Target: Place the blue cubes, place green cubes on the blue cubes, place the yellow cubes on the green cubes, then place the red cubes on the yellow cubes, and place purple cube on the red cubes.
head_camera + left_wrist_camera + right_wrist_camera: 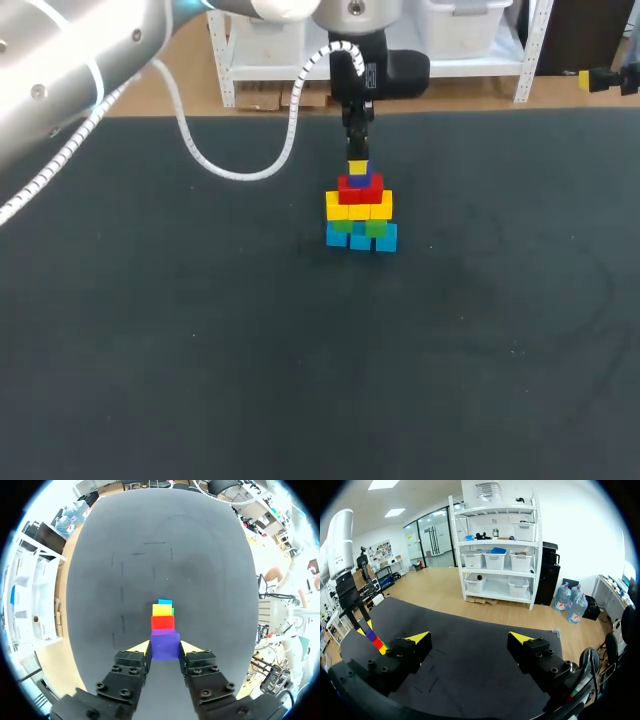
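The dark table (200,350) is crossed by the left arm (70,70), which ends over the build. Blue cubes (361,238) are laid at the base, then green cubes (360,227), yellow cubes (358,207) and red cubes (360,188). The purple cube (165,645) is clamped by the left gripper (165,649), directly over the red cubes and seemingly seated. A straight upward release is called for. The right gripper (470,637) is held wide, empty and well apart.

Bright even overhead light, faint shadows, sheen on left arm (60,70)
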`<action>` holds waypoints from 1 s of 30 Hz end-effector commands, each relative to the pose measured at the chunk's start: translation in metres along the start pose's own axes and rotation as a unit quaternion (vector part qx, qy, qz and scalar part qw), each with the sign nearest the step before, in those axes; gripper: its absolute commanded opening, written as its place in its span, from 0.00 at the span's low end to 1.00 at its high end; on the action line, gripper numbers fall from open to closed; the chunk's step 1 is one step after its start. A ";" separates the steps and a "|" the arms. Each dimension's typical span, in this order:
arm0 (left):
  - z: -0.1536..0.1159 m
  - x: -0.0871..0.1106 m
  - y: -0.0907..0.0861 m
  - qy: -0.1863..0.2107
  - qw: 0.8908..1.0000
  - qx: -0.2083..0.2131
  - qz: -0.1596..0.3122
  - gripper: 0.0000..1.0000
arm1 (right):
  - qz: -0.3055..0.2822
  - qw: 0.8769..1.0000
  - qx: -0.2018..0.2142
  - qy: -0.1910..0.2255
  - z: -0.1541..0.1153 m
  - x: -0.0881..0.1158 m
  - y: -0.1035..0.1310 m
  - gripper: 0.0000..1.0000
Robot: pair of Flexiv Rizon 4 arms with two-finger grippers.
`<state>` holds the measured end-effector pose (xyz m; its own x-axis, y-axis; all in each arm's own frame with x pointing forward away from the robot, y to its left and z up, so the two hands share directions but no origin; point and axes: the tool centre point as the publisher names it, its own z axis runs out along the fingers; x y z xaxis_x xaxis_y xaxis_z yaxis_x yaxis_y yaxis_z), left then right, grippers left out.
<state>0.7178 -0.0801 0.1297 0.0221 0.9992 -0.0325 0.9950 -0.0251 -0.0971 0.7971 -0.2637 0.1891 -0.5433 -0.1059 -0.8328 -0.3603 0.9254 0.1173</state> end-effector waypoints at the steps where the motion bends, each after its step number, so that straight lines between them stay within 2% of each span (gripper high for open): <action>1: 0.000 0.000 0.002 0.000 1.000 0.004 0.001 0.33 | 0.000 1.000 -0.001 0.000 0.000 0.000 0.000 1.00; 3: 0.000 0.000 0.002 0.000 1.000 0.004 0.003 0.47 | 0.000 1.000 -0.001 0.000 0.000 0.000 0.000 1.00; 4: -0.001 0.000 0.003 -0.001 1.000 0.003 0.003 0.69 | 0.000 1.000 -0.001 0.000 0.000 0.000 0.000 1.00; 5: -0.001 0.000 0.003 -0.001 1.000 0.001 0.002 1.00 | 0.000 1.000 -0.001 0.000 0.000 0.000 0.000 1.00; 13: -0.005 -0.001 0.004 -0.016 1.000 -0.005 -0.008 1.00 | 0.000 1.000 -0.001 0.000 0.000 0.000 0.000 1.00; 17: -0.023 0.001 0.002 -0.055 0.998 -0.023 -0.021 1.00 | 0.000 1.000 -0.001 0.000 0.000 0.000 0.000 1.00; 21: -0.043 0.012 -0.005 -0.099 0.993 -0.053 -0.033 1.00 | 0.000 1.000 -0.001 0.000 0.000 0.000 0.000 1.00; 30: -0.079 0.048 -0.014 -0.193 0.971 -0.125 -0.070 1.00 | 0.000 1.000 -0.001 0.000 0.000 0.000 0.000 1.00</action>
<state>0.7430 -0.0606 0.2048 -0.1155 0.9659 -0.2319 0.9933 0.1141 -0.0193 0.7971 -0.2637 0.1891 -0.5433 -0.1059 -0.8328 -0.3603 0.9254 0.1173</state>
